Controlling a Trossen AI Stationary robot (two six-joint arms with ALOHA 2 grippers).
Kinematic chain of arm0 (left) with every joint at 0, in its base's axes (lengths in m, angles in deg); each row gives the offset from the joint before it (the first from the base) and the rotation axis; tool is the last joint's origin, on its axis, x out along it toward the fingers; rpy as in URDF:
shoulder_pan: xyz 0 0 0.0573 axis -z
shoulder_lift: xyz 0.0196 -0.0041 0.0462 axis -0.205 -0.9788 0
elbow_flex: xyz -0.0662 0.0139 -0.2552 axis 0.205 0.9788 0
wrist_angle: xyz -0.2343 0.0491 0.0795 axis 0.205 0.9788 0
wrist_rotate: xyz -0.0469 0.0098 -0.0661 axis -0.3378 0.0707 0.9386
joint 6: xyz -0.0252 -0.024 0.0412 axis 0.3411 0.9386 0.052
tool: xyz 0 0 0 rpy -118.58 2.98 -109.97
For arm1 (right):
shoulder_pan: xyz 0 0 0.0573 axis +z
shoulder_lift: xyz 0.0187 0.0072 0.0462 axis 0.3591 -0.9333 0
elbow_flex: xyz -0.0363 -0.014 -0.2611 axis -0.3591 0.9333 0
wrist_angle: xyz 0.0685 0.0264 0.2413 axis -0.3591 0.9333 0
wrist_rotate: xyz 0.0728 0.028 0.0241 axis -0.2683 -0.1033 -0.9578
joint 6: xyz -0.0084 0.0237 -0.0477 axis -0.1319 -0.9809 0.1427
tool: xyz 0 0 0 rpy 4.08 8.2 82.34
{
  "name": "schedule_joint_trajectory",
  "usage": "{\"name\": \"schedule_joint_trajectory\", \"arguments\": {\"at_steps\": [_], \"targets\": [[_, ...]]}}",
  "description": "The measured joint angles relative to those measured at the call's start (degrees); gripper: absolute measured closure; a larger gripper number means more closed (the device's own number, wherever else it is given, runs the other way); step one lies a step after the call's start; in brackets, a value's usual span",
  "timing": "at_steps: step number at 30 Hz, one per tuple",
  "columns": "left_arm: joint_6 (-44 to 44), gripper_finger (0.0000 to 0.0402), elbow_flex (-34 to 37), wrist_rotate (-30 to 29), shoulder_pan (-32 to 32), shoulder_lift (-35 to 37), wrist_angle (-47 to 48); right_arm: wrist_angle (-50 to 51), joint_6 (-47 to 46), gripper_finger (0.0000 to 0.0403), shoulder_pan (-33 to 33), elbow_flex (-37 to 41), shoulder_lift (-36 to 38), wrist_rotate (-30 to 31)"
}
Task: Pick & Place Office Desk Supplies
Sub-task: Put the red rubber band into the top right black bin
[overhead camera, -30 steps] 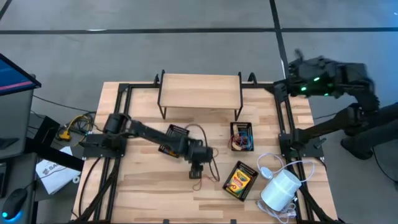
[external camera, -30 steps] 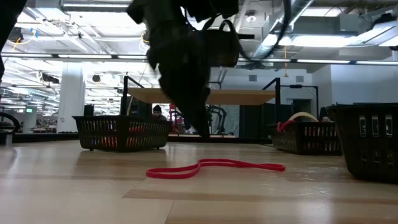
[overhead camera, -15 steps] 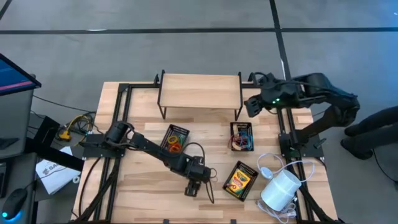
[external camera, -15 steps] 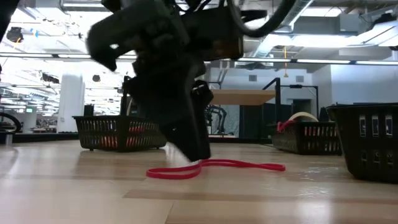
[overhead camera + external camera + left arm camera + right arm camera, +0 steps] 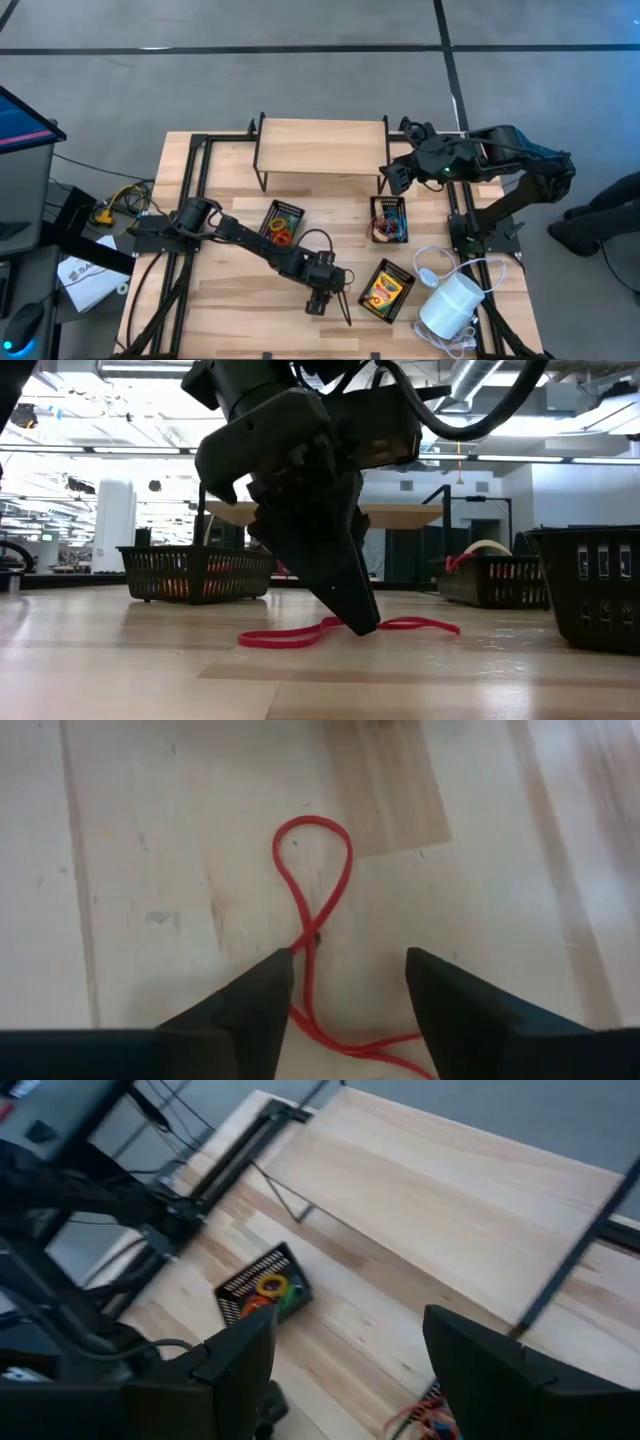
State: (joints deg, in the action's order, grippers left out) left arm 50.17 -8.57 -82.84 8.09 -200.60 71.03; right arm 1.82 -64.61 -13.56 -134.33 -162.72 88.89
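Red elastic loop [image 5: 314,910] lies flat on the wooden table [image 5: 225,300], and that's my target. My left gripper [image 5: 345,985] is down low over it, fingers spread, one tip on each side of the strand where the loop crosses itself, nothing pinched yet. From table height I see my fingertip [image 5: 358,615] right at the band [image 5: 300,634], touching or very nearly.

So I'd call this the pick step: lined up, not closed. Next move, as I judge it, wants a little more descent so the tips scrape the wood, then a close on the crossing. A thin strand like that could slip out under the pads if I close too high.

Using that red loop as the landmark: the left mesh tray [image 5: 280,222] sits up and behind it, already holding a tangle of orange, yellow and red loops. The right mesh tray [image 5: 389,219], farther back and to the right, holds red and blue strands, I can't tell them apart. The crayon box [image 5: 386,289] lies just right of the loop, in a black mesh tray, with the white cylinder [image 5: 451,305] beyond it.

My right gripper [image 5: 393,177] hangs high above the right tray, fingers wide apart, empty.
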Motion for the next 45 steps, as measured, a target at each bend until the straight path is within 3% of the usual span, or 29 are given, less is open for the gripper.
{"name": "schedule_joint_trajectory", "arguments": {"at_steps": [3, 6, 8, 14, 20, 23, 27, 34, 38, 45], "targets": [[-4.01, 0.0251, 0.15, -1.34, -0.08, 0.05, -0.27, -1.66, 0.02, 0.0154, 1.11, 0.02, 0.15, 0.02], [-8.69, 0.0350, 0.20, -0.86, -0.85, 0.05, -1.28, -3.98, 0.03, 0.0154, 2.37, 0.00, 0.20, 1.04], [-9.83, 0.0384, 0.26, 0.26, -1.51, 0.05, -1.52, -5.43, 0.02, 0.0154, 3.52, 0.02, 0.19, 2.09], [-12.86, 0.0400, 1.11, 1.15, -3.89, 5.05, -0.50, -9.94, 0.02, 0.0154, 8.92, 0.02, 0.19, 7.74], [-11.93, 0.0401, 0.22, 1.02, -9.93, 20.84, -6.99, -6.98, -3.12, 0.0154, 15.75, 0.02, 0.19, 16.07], [-8.77, 0.0401, 0.98, 3.99, -13.61, 25.49, -4.85, -4.87, -6.03, 0.0154, 18.70, 0.02, 0.19, 19.97], [-3.64, 0.0401, 0.32, 8.96, -17.75, 33.74, -10.18, -4.81, -6.41, 0.0154, 21.15, 0.03, -0.72, 24.10], [3.50, 0.0401, 0.70, 13.75, -21.85, 41.90, -15.06, -6.22, -3.93, 0.0154, 20.90, 0.09, -3.81, 22.41], [8.56, 0.0401, 0.48, 18.94, -23.56, 43.95, -19.04, -14.70, 3.71, 0.0154, 19.90, 0.01, -5.39, 21.51], [13.79, 0.0401, 0.35, 21.03, -22.99, 44.96, -27.56, -27.15, 13.52, 0.0154, 17.03, -0.01, -6.76, 15.40]]}}
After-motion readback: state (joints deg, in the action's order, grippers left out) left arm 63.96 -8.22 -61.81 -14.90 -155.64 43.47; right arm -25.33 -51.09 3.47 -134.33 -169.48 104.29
